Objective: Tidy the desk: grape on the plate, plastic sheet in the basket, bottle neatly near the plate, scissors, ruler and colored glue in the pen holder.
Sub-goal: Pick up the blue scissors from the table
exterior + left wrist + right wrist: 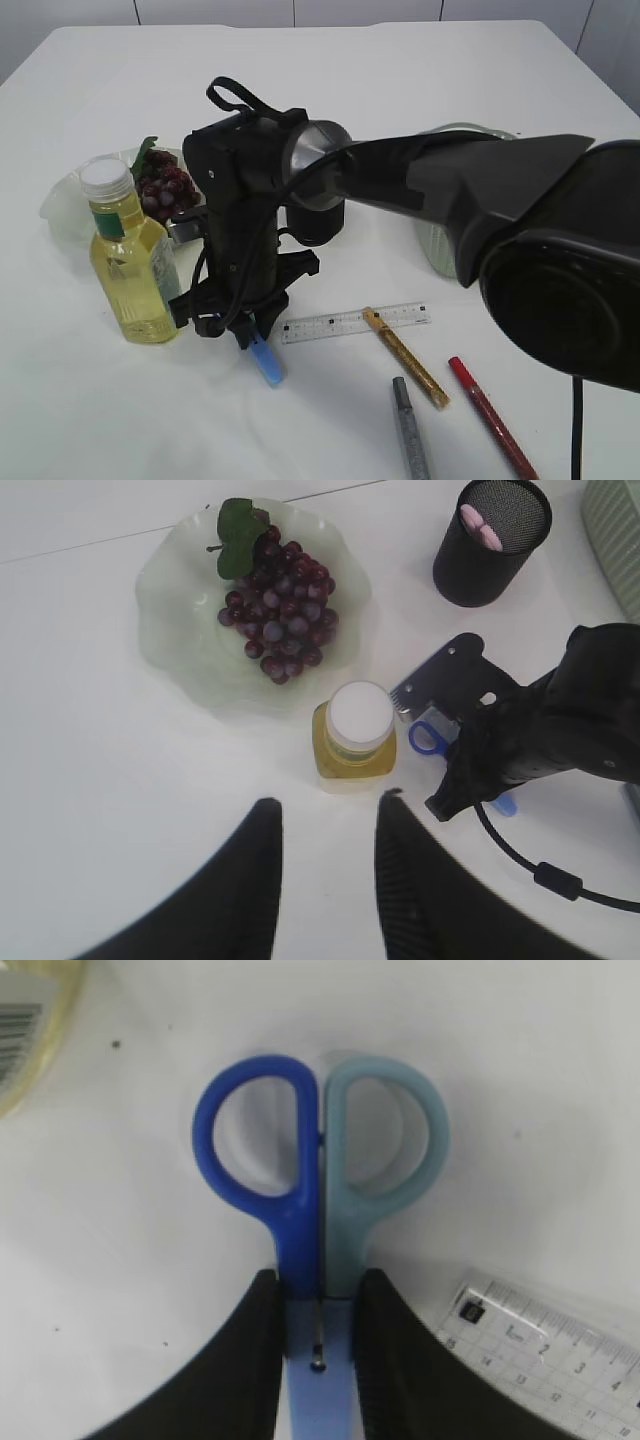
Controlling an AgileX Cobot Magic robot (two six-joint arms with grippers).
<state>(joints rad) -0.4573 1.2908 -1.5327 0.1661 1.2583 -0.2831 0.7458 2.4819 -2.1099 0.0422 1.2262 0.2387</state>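
My right gripper (318, 1295) reaches across to the left of the table (235, 325) and is shut on the blue scissors (320, 1180) just below their handle loops; the blade tip (266, 362) touches the table. The yellow bottle (130, 260) stands upright beside it. Grapes (165, 185) lie on the pale plate (65, 205). The clear ruler (355, 322) and three glue pens, gold (405, 357), grey (410, 428) and red (492, 415), lie on the table. My left gripper (325, 815) is open and empty high over the table, to the near side of the bottle (357, 730). No plastic sheet shows.
The black mesh pen holder (490, 540) holds something pink and stands behind the right arm. The green basket (440, 250) is at the right, partly hidden by the arm. The ruler's end (550, 1350) lies close to the scissors.
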